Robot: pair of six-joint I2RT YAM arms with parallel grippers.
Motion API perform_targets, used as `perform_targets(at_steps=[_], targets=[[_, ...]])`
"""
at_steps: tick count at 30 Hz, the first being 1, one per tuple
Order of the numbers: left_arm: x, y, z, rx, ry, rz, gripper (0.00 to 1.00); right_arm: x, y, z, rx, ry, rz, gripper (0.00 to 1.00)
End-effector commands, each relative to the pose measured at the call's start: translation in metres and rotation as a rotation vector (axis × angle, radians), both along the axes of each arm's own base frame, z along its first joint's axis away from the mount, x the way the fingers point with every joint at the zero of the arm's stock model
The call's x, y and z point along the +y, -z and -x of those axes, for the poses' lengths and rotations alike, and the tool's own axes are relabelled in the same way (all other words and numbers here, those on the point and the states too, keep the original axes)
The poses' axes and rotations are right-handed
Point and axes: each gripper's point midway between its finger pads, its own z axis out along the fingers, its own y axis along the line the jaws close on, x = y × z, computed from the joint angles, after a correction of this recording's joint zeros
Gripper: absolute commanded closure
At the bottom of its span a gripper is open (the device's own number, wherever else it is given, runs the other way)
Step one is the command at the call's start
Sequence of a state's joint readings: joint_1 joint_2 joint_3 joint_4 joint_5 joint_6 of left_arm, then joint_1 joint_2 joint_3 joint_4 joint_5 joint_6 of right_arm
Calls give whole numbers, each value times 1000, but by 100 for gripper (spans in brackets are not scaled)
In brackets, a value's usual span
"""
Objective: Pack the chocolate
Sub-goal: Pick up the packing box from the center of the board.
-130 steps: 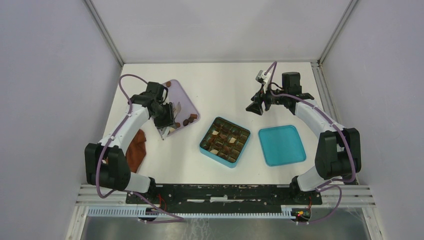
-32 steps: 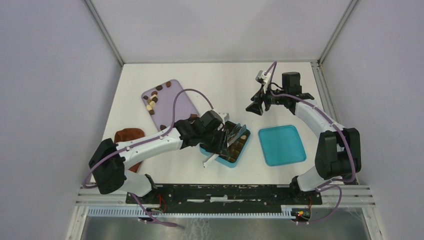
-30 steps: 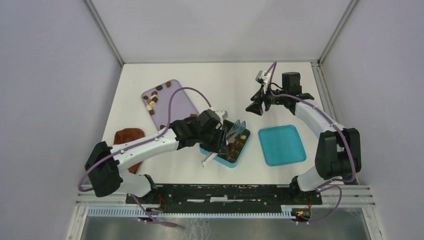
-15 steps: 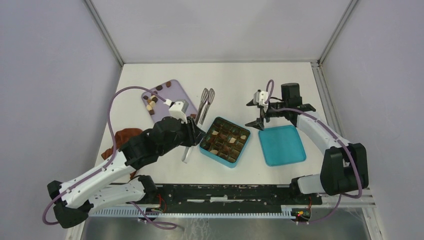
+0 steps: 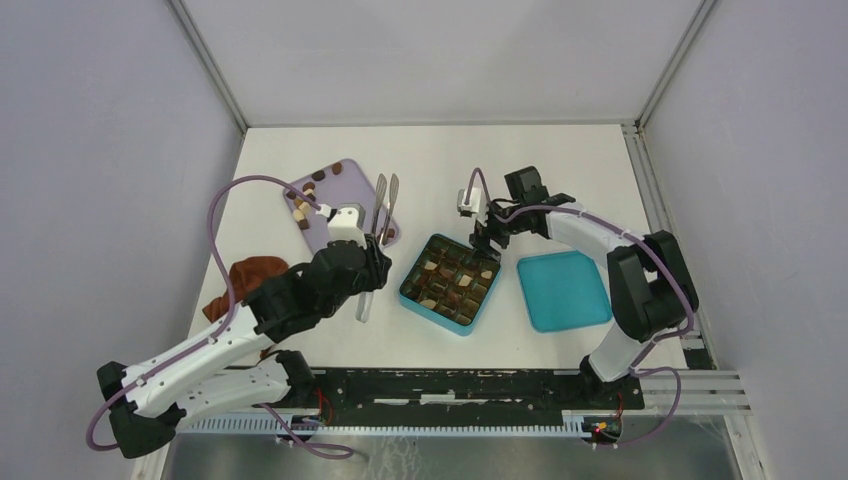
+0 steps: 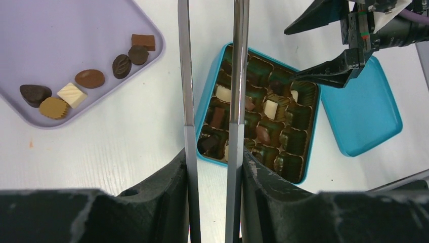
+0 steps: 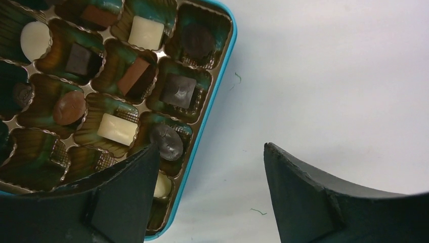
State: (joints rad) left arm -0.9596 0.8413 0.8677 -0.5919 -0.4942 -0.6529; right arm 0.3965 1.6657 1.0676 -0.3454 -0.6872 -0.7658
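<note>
right fingers [image 5: 487, 244] newly astride box rim [image 7: 201, 132] — chocolate [image 7: 167, 142] beside one

The left arm reaches forward, elbow raised, and the left pincer [image 5: 368, 262] is clamped on metal tongs [image 6: 185, 76] that run out ahead of its fingertips. The right arm bends inward with its wrist tipped down. The right pincer [image 7: 208, 152] has its jaws spread wide, gripping nothing.

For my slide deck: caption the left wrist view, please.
Left hand holding metal tongs, lilac tray of loose chocolates on one side, partly filled teal box on the other.
</note>
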Motion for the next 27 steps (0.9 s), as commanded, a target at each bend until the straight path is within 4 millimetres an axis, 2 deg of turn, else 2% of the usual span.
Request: perform_targets(at_steps=[1, 7, 12, 19, 23, 27], targets=[[7, -23, -12, -95, -66, 61, 59, 0, 1, -6, 5, 35, 75, 20], [8, -26, -11, -95, -74, 68, 59, 0, 12, -4, 36, 47, 106, 31], [5, -27, -9, -86, -59, 88, 59, 9, 20, 0, 52, 46, 135, 42], [-1, -25, -7, -66, -39, 98, 59, 9, 19, -3, 35, 62, 154, 62], [0, -28, -6, -73, -39, 117, 59, 10, 20, -4, 27, 59, 164, 69], [0, -29, -3, -69, -32, 135, 59, 11, 19, -6, 15, 62, 170, 83]])
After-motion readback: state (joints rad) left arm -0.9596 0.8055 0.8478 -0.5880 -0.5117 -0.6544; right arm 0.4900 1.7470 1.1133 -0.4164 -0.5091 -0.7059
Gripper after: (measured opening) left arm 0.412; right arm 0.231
